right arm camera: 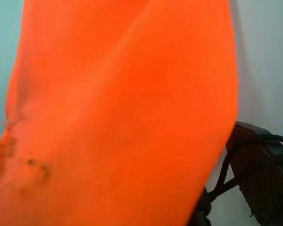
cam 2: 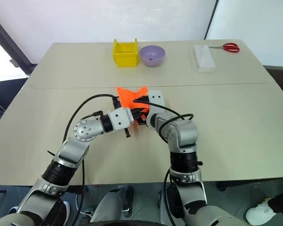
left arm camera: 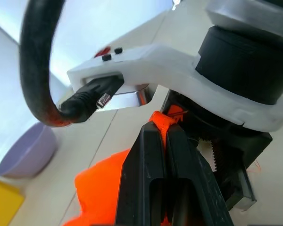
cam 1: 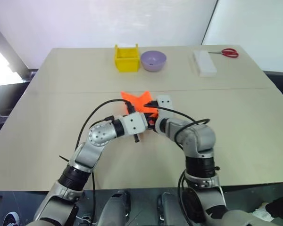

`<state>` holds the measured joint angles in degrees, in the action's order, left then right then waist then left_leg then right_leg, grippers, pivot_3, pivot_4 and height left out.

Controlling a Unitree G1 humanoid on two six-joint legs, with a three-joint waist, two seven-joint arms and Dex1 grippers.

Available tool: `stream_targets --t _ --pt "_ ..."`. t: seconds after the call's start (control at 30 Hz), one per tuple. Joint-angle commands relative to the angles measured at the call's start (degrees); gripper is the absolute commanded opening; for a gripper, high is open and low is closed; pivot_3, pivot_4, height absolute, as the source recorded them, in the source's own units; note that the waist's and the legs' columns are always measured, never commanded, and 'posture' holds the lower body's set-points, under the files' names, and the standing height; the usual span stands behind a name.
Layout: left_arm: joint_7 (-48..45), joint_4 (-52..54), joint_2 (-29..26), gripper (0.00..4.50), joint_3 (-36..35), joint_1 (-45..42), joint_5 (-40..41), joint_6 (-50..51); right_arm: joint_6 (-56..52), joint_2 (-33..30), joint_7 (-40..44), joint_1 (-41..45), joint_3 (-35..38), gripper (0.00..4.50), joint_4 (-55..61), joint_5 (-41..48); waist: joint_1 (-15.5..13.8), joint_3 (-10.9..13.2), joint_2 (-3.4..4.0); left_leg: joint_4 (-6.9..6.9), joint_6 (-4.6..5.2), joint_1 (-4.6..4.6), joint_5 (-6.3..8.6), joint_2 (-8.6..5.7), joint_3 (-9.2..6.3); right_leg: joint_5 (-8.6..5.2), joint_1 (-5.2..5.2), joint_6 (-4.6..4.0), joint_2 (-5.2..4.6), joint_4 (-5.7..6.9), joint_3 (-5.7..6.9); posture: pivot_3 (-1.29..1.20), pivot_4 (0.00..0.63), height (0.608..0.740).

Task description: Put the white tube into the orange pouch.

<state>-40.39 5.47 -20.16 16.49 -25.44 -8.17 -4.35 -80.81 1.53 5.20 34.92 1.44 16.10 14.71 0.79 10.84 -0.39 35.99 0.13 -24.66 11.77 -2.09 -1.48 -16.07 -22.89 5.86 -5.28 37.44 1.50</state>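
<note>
Orange pouch [cam 1: 140, 102] is bunched up near the middle of the surface [cam 1: 47, 122], lifted between both arms, with two fabric corners sticking up toward the far side. You have the left gripper [left arm camera: 164, 137] pressed together on a fold of the orange cloth; the left wrist view shows the fabric pinched between its black fingers [left arm camera: 144, 169]. The right gripper [cam 2: 144, 113] sits just to the right of it against the pouch, and you cannot tell from the pictures how its jaws stand, because the cloth and the arms cover them. The white tube cannot be made out, so you cannot tell whether it is already inside.

Expect the pouch to handle as light, limp cloth: it will sag, fold over and let its mouth collapse unless you hold the rim taut. Take it by the hem near the opening, not by the loose body, and keep the cord out of the jaws. The tube is likely light, smooth and a little squashy, so grip it across the middle with gentle pressure and feed it in end first.
</note>
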Motion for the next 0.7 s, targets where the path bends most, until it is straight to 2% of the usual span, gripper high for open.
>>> stream_targets --t 0.03,0.27,0.7 --pt "-0.02 -0.32 -0.13 0.0 0.87 0.51 -0.03 0.5 -3.07 -0.56 5.07 0.53 -3.35 4.44 7.43 5.38 0.22 0.0 0.0 0.01 0.0 0.01 0.0 0.0 0.0 0.0 0.0 0.0 -0.05 0.0 0.0 0.0 0.15 0.74" --pt "0.36 -0.52 -0.68 0.0 1.06 1.15 -0.26 0.3 -4.74 -5.71 8.98 -0.59 -4.09 4.44 9.93 7.81 -0.05 0.0 0.01 0.04 0.0 0.0 0.0 0.01 -0.04 0.0 0.01 0.0 -0.08 0.0 0.03 0.0 0.15 0.74" --pt "0.8 -0.34 -5.19 0.0 -1.2 5.2 0.75 -1.86 5.34 -25.55 19.38 -5.93 -10.14 4.44 18.28 10.28 -0.16 0.01 -0.01 0.0 0.0 -0.07 0.01 -0.01 -0.05 0.0 0.03 0.0 -0.2 -0.25 0.06 0.0 0.15 0.74"
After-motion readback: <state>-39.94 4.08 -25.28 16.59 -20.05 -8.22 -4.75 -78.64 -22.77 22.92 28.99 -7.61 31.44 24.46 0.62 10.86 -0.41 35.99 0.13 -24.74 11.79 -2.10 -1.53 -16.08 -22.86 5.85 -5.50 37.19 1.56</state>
